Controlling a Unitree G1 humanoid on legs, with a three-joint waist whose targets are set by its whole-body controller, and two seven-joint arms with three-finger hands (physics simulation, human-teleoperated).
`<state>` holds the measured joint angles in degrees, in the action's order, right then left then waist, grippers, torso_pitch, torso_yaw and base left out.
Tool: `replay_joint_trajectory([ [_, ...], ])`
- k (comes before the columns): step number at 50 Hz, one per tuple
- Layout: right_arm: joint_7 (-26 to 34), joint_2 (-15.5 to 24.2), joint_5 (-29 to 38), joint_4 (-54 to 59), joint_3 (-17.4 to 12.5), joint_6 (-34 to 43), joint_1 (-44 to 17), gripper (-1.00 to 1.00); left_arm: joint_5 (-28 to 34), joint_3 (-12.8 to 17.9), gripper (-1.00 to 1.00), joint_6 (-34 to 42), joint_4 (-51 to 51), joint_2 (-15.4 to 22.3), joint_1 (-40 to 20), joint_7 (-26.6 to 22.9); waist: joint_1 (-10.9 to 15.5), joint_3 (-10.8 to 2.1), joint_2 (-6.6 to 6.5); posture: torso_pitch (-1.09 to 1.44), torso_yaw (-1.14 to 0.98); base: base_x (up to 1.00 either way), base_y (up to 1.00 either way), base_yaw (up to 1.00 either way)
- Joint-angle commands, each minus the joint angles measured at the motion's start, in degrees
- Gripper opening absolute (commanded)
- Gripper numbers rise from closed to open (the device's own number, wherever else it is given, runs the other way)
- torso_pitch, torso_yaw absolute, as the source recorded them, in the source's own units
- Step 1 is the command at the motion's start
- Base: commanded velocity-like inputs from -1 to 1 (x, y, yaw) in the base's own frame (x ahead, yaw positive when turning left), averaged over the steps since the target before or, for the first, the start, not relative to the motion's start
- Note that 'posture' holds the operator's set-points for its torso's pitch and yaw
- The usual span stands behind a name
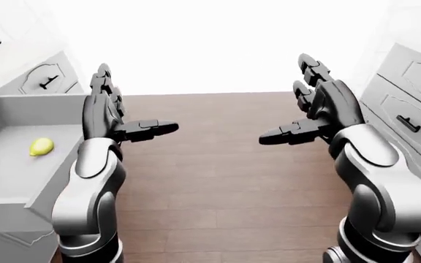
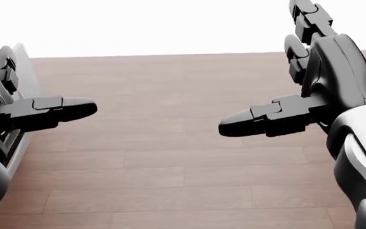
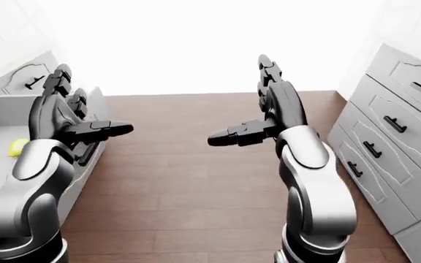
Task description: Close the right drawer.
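Fingers spread and empty on both sides: in the left-eye view the left hand (image 1: 112, 112) and the right hand (image 1: 320, 109) are raised over the wooden floor (image 1: 225, 181), thumbs pointing inward at each other, nothing gripped. At the view's left edge a grey drawer (image 1: 16, 159) stands pulled out from its cabinet, a small yellow object (image 1: 41, 146), perhaps a lemon, lying on its bottom. At the right edge a bank of closed grey drawers (image 1: 408, 118) with dark handles lines the wall.

In the head view, aimed low, the two thumbs fill the sides of the frame above bare planks; a sliver of the open drawer's front panel (image 2: 25, 71) shows at the left, just beside the left hand. No handle is visible here.

In the right-eye view the open drawer's front panel sits directly behind the left forearm (image 3: 27, 186), and the right-hand cabinet (image 3: 393, 148) shows all its drawers flush. The only drawer seen open is therefore at the views' left; whether it is the "right drawer" of its own cabinet cannot be told from these frames.

As a judgement, the robot needs to turn and square up to that drawer's face, set a flat palm against it, and push straight along the runners, steadily enough that the yellow object does not roll and the drawer does not skew.
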<state>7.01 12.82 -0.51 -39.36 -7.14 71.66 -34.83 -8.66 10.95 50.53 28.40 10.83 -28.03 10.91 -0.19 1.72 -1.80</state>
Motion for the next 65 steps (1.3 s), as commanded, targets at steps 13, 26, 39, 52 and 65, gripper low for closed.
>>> replay_joint_trajectory([
  [13,-0.1,0.8,1.1,-2.5,-1.0,-1.2,-2.3,1.00,-1.2,0.2,1.00,-0.6,3.1,0.8,-2.9,0.4,-0.1,-1.37,4.86,0.00,0.00,0.00,0.23,0.00],
  [26,0.1,1.0,1.7,-3.1,-0.7,-0.3,-2.8,1.00,-2.3,0.5,1.00,1.5,4.7,1.2,-3.8,1.3,-0.1,-0.81,-2.19,0.00,0.00,0.00,0.22,0.00],
  [39,0.4,0.9,2.1,-3.5,-0.5,0.1,-3.0,1.00,-2.8,0.7,1.00,2.2,5.6,1.4,-3.7,1.6,-0.1,-0.90,5.36,0.00,0.00,0.00,0.23,0.00],
  [52,0.7,0.9,2.4,-2.3,-0.2,-0.1,-4.0,1.00,-3.3,0.8,1.00,2.6,5.5,1.8,-4.4,1.9,-0.4,-0.79,-2.41,0.00,0.00,0.00,0.23,0.00],
  [65,1.0,1.2,2.7,-3.2,-0.6,0.8,-4.2,1.00,-3.8,0.9,1.00,3.5,6.3,1.8,-4.7,2.3,-0.3,-1.07,4.43,0.00,0.00,0.00,0.24,0.00],
])
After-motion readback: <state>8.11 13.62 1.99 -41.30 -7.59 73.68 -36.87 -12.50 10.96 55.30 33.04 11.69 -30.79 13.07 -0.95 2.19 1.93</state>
